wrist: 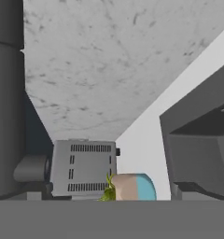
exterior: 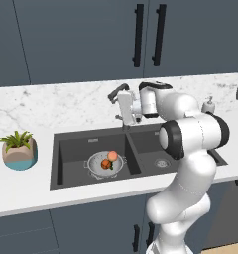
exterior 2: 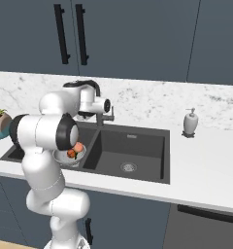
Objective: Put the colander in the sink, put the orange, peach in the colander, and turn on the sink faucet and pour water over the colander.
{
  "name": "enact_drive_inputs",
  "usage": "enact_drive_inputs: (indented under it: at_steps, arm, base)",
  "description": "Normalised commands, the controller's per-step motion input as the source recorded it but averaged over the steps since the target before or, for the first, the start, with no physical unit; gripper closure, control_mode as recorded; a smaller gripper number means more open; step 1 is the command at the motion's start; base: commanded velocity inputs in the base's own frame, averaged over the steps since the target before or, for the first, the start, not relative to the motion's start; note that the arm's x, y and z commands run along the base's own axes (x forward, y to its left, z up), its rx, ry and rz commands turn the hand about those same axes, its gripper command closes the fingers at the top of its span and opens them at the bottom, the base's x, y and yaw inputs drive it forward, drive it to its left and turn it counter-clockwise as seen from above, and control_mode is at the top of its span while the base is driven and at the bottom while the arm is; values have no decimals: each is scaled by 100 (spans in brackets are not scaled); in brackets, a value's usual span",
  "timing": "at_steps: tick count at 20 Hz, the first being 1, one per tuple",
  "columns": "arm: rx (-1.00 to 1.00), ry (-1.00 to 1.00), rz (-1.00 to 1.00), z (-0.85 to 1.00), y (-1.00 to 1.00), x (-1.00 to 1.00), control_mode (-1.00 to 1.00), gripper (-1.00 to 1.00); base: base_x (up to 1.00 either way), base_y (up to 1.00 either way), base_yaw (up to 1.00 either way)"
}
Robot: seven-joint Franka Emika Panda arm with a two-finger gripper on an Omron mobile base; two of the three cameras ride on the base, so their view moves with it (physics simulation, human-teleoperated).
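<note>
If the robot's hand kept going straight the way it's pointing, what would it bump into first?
Probably the marble backsplash: the hand by the sink faucet points sideways and toward it. Depth is hard to judge.

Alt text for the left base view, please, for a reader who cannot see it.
A white robot arm holds its pincer at the faucet behind a dark double sink. In the left basin, a metal colander holds an orange and a peach; a potted plant stands on the counter.
</note>
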Motion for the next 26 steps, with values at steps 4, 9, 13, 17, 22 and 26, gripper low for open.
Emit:
enact_drive_inputs:
  at_steps: [4,9,13,17,22,26]
  arm:
    - [0,0,-3,0,0,28,-100,-100]
    - [0,0,-3,0,0,27,-100,-100]
    - [0,0,-3,0,0,27,-100,-100]
    - [0,0,-3,0,0,27,-100,-100]
    - [0,0,-3,0,0,26,-100,-100]
    - [0,0,-3,-1,-6,12,-100,-100]
  base:
    - [0,0,0]
    - [0,0,0]
    - [0,0,0]
    - [0,0,0]
    - [0,0,0]
    - [0,0,0]
